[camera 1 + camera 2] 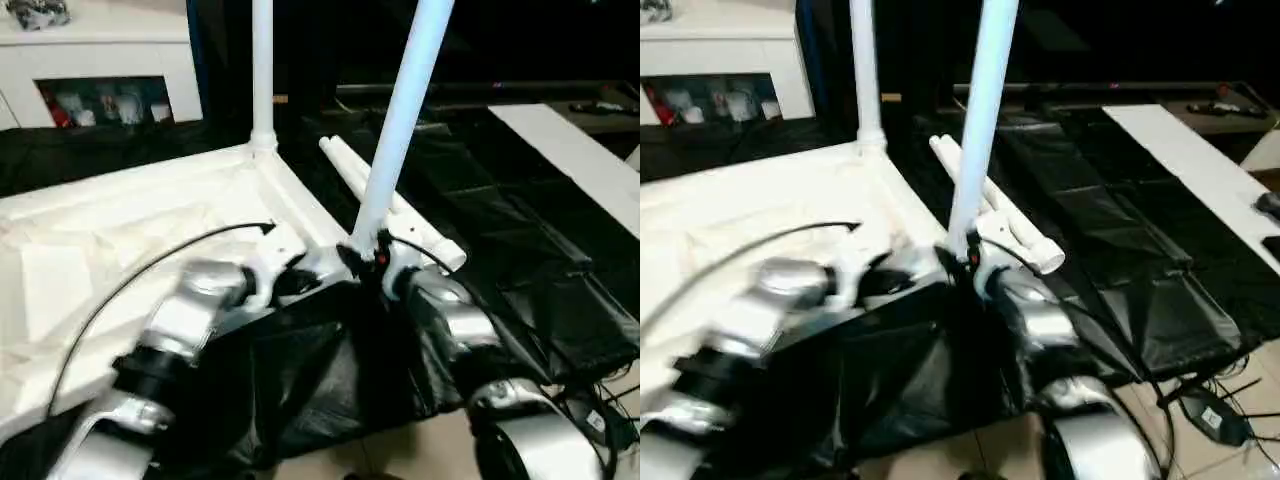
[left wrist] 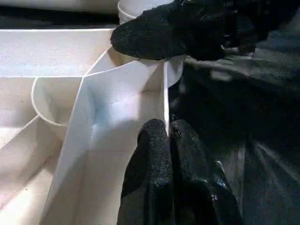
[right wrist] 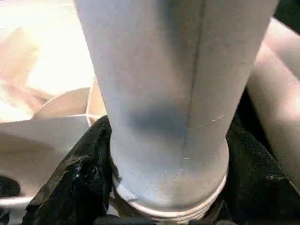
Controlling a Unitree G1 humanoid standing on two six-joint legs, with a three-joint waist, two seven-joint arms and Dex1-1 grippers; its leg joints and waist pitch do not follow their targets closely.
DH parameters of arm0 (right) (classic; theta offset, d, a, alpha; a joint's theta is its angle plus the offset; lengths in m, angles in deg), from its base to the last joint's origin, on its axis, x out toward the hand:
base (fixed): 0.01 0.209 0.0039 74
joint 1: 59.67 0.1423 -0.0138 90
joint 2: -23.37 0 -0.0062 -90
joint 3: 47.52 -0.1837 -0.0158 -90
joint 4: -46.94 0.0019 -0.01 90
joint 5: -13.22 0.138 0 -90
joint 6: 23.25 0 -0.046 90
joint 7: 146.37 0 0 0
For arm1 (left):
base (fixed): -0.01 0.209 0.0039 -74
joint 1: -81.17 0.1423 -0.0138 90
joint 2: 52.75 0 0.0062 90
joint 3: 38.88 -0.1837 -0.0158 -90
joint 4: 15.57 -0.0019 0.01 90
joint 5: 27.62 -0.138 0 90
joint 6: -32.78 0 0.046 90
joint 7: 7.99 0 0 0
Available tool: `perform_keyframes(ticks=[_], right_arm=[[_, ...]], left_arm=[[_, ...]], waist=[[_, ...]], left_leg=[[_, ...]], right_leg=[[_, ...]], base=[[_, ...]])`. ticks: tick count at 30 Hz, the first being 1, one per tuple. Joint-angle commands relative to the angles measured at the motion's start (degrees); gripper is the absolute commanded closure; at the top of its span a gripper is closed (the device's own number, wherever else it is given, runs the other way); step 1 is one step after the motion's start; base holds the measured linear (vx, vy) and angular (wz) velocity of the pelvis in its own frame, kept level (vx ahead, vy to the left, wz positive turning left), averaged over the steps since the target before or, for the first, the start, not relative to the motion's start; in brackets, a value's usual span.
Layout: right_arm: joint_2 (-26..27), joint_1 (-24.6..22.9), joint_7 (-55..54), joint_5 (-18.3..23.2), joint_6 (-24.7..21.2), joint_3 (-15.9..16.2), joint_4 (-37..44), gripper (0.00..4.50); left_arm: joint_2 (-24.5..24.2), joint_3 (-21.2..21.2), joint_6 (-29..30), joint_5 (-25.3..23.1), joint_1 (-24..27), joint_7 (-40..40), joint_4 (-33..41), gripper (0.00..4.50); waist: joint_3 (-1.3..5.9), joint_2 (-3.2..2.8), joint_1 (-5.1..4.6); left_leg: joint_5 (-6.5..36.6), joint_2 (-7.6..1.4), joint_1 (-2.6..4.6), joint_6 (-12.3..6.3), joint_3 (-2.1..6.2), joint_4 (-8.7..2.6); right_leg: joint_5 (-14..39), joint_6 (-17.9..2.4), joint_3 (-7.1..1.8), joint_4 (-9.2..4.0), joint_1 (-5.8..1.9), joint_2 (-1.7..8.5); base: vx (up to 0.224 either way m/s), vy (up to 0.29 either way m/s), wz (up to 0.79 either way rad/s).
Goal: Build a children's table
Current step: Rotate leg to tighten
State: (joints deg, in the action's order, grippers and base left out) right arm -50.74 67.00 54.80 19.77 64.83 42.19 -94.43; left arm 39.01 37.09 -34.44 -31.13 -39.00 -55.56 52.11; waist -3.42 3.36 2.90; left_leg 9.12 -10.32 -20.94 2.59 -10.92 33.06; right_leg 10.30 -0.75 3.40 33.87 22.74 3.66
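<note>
From the head, the children's table point(image 1: 120, 230) lies upside down on black sheeting point(image 1: 300, 380), 1 leg point(image 1: 262, 70) upright at its far corner. The right end effector point(image 1: 372, 262) clasps a tilted leg point(image 1: 400, 120) at the near-right socket. The left wrist view shows the left end effector point(image 2: 166, 136) pinching the tabletop's edge wall.

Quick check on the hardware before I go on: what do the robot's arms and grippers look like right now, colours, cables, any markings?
Both forearms are rounded silver shells; the left arm has a black ring joint farther back. A thin black cable arcs over the left forearm, another curls by the right arm. The left gripper has matte black, textured fingers. A small red mark sits at the right gripper.
</note>
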Motion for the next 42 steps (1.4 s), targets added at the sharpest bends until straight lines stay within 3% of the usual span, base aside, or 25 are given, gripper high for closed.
perform_keyframes(ticks=[1,3,6,9,12,16,21,24,27,33,40,42], right_arm=[[4.31,0.71,1.72,0.21,0.26,1.80,-2.47,1.22],[4.70,1.27,2.91,0.32,0.85,1.45,-3.09,1.08],[3.98,1.13,4.74,-0.29,1.75,2.37,-2.49,0.94],[2.36,0.38,7.06,-1.18,3.01,3.62,-0.96,0.72],[-0.92,-1.42,13.47,-1.56,4.31,5.41,2.76,0.72],[-5.34,-4.02,23.67,-1.34,5.14,8.06,7.39,0.72],[-11.03,-6.68,36.27,-0.02,3.46,10.86,13.14,0.72],[-13.82,-7.10,41.96,0.69,2.33,12.06,15.34,0.72],[-15.10,-7.02,44.55,0.92,1.67,12.73,16.04,1.05],[-16.51,-6.53,48.77,1.00,0.03,13.33,17.08,1.43],[-14.69,-7.40,46.81,2.30,-2.80,12.53,17.61,1.73],[-12.43,-7.09,39.32,0.83,-1.96,10.96,15.09,1.73]], left_arm=[[3.98,-4.88,-0.67,0.24,0.15,-0.40,0.78,4.50],[3.98,-4.97,-1.23,-0.33,0.04,-0.44,0.78,4.50],[3.13,-4.82,-2.69,-0.33,0.14,-1.32,1.14,4.50],[1.56,-4.77,-4.46,0.10,0.56,-3.08,1.65,4.50],[-1.42,-4.74,-6.77,0.68,1.46,-6.43,2.36,4.50],[-5.03,-4.55,-9.64,1.01,2.22,-11.47,2.29,4.50],[-8.61,-3.99,-11.87,2.52,2.15,-17.55,2.25,4.50],[-10.32,-4.34,-12.62,3.40,2.24,-20.73,2.60,4.50],[-11.26,-4.88,-13.43,3.38,2.29,-22.18,2.64,4.50],[-12.49,-5.39,-14.74,3.44,2.20,-24.88,1.84,4.50],[-12.04,-4.97,-13.56,3.74,2.30,-23.56,1.70,4.50],[-10.82,-4.96,-11.71,2.85,1.87,-20.86,1.51,4.50]], waist=[[2.60,-0.89,-0.32],[2.66,-0.94,-0.35],[2.93,-1.08,-0.47],[2.94,-0.96,-0.39],[3.23,-0.94,-0.23],[3.48,-0.82,0.30],[3.53,-0.61,1.16],[3.77,-0.55,1.47],[3.70,-0.60,2.00],[3.42,-0.67,2.25],[3.55,-0.60,2.21],[3.52,-0.47,2.04]], left_leg=[[29.58,-2.93,2.12,2.88,2.55,-4.18],[30.37,-2.98,2.18,2.85,2.60,-4.33],[29.95,-3.23,1.50,3.15,2.89,-4.98],[29.56,-3.11,1.47,2.70,2.75,-4.98],[25.44,-3.25,0.98,1.45,2.37,-4.98],[21.69,-3.22,1.04,-0.24,1.77,-4.57],[16.89,-3.26,1.18,-2.00,1.13,-4.21],[13.30,-3.39,0.76,-2.60,0.94,-4.05],[12.92,-3.46,0.84,-2.72,0.80,-3.95],[18.15,-3.60,1.28,-0.25,1.05,-4.28],[17.17,-3.53,1.06,0.11,1.16,-4.30],[17.44,-3.51,1.11,0.46,1.22,-4.37]], right_leg=[[35.62,-5.10,-2.14,-6.61,-0.23,5.28],[34.93,-4.94,-1.81,-6.70,-0.26,5.24],[29.33,-6.35,-1.79,-5.98,-0.95,5.22],[27.72,-7.24,-1.97,-5.81,-0.82,5.33],[21.79,-8.98,-2.35,-5.19,-1.35,5.39],[18.36,-10.39,-2.57,-4.78,-1.51,5.32],[13.85,-12.09,-2.68,-4.20,-1.70,5.07],[8.82,-13.40,-2.57,-3.21,-2.16,4.85],[9.04,-13.57,-2.52,-3.17,-2.22,4.87],[18.35,-11.54,-2.58,-4.02,-1.74,5.14],[18.09,-11.20,-2.60,-3.89,-1.85,5.19],[18.64,-11.14,-2.59,-3.91,-1.71,5.23]], base=[[0.000,0.000,0.00],[0.000,0.000,0.00],[0.000,0.000,0.00],[0.000,0.000,0.00],[0.000,0.000,0.00],[0.000,0.000,0.00],[0.000,0.000,0.00],[0.000,0.000,0.00],[0.000,0.000,0.00],[0.000,0.000,0.00],[0.000,0.000,0.00],[0.000,0.000,0.00]])
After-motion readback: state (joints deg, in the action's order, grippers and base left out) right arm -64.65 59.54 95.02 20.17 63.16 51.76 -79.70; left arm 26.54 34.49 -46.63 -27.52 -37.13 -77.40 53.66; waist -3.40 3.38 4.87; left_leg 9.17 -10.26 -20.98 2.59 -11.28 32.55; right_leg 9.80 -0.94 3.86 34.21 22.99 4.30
